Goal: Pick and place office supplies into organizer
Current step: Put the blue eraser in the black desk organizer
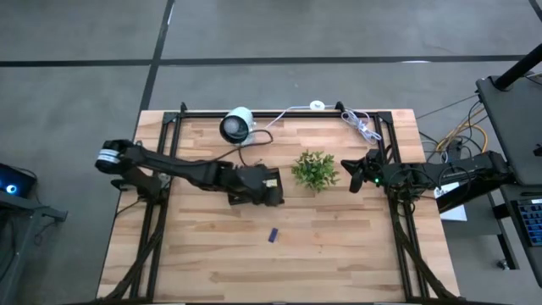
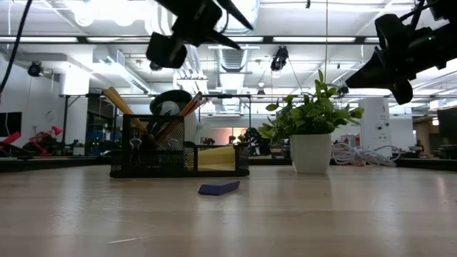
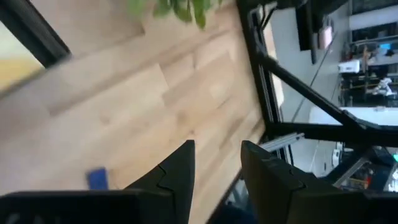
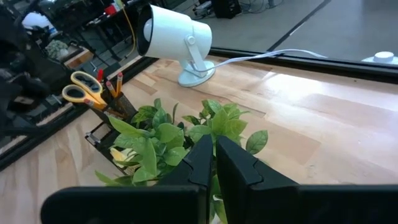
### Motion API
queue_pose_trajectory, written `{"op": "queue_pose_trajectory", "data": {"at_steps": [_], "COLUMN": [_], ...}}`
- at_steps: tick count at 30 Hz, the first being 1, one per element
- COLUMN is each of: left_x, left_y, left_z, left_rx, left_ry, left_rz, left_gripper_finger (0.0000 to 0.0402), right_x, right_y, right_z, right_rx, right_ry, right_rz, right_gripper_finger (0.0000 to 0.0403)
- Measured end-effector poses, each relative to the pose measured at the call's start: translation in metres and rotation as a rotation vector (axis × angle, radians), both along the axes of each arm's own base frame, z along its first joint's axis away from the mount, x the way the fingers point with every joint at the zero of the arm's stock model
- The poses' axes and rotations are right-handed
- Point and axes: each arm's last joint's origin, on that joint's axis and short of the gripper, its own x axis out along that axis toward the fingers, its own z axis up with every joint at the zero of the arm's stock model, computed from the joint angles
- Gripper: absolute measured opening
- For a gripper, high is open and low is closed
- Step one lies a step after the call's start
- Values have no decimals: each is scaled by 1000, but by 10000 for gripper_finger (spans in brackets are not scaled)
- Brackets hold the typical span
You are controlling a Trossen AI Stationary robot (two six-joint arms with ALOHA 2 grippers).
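Item: small blue piece [image 1: 273, 235], lying flat on the bare table [image 1: 339, 254], well in front of the organizer [image 2: 178, 160] and apart from it. We judge it light, stiff and low, likely to skid; best pinched across its short sides from straight above.

Organizer: already stocked with pencils [image 2: 118, 102], scissors [image 4: 81, 90] and a yellow pad [image 2: 216, 157].

Left gripper [image 3: 214, 165]: above the organizer, fingers parted a little, holding nothing we can see.

Right gripper [image 4: 214, 163]: fingers closed and empty, waiting beside the plant [image 1: 315, 170].
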Motion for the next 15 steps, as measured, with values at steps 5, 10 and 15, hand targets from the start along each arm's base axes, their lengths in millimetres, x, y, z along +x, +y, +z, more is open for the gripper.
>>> {"op": "queue_pose_trajectory", "data": {"at_steps": [5,10,15], "left_x": [20,26,31], "left_y": [-15,-28,-37], "left_z": [3,6,7], "left_rx": [-51,-51,-44], "left_ry": [32,294,463], "left_rz": [-20,-4,9], "left_gripper_finger": [114,101,80], "right_x": [0,0,0], "right_y": [0,0,0], "right_z": [0,0,0], "right_rx": [-90,-135,-138], "right_ry": [53,79,81], "right_rz": [31,45,46], "right_gripper_finger": [13,13,13]}}
